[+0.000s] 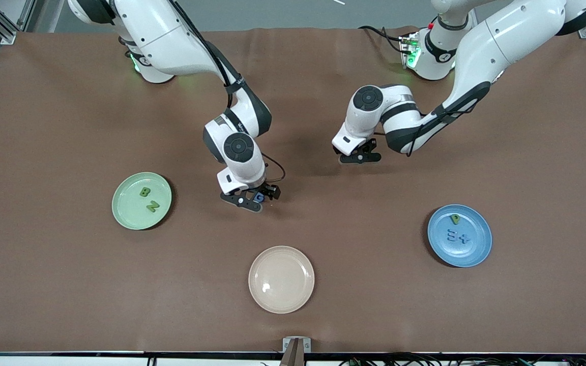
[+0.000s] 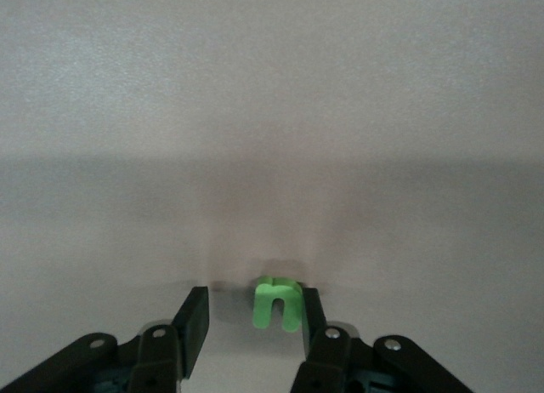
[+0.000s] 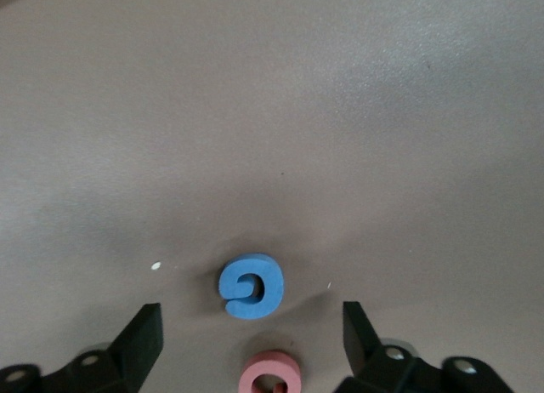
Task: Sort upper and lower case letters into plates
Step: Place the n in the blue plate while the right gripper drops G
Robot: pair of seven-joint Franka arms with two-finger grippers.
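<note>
The blue G (image 3: 250, 287) lies flat on the brown desk (image 1: 69, 284) with the pink ring letter (image 3: 271, 374) just beside it, and the right hand (image 3: 252, 342) hangs low over them with its fingers wide open. A small green letter (image 2: 277, 303) lies between the fingers of the left hand (image 2: 252, 318); one finger touches it, the other stands apart. The mint plate (image 1: 122, 203) holds the green B (image 1: 144, 192) and N (image 1: 152, 206), the blue plate (image 1: 468, 256) holds three small letters, and the cream plate (image 1: 281, 279) sits nearest the front camera.
</note>
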